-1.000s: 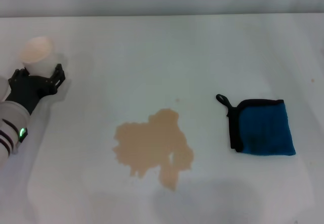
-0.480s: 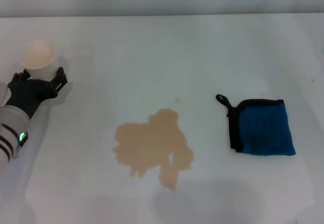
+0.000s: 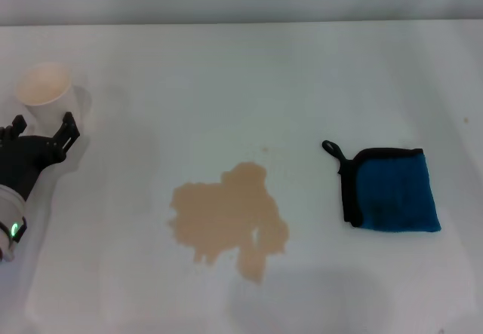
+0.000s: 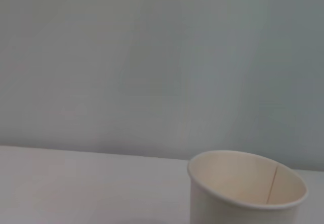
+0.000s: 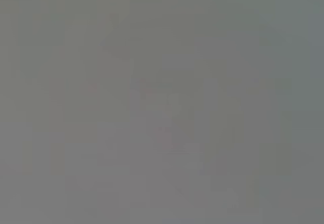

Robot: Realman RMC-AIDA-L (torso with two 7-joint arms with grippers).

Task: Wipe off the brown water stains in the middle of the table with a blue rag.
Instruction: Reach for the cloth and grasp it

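The brown water stains (image 3: 226,217) lie as one tan blotch with lobed edges in the middle of the white table (image 3: 226,85). The blue rag (image 3: 392,191), black-edged with a small loop at one corner, lies flat to the right of the blotch, and nothing touches it. My left gripper (image 3: 41,129) is at the far left edge, open, just in front of a white paper cup (image 3: 44,85) and apart from it. My right gripper is out of view, and the right wrist view shows only plain grey.
The paper cup (image 4: 248,188) stands upright and looks empty in the left wrist view, with a pale wall behind it. Bare tabletop lies between the cup, the stain and the rag.
My left gripper has let go of the paper cup and drawn back toward the left front. The cup stays standing on the table. The stain and the rag have not moved.
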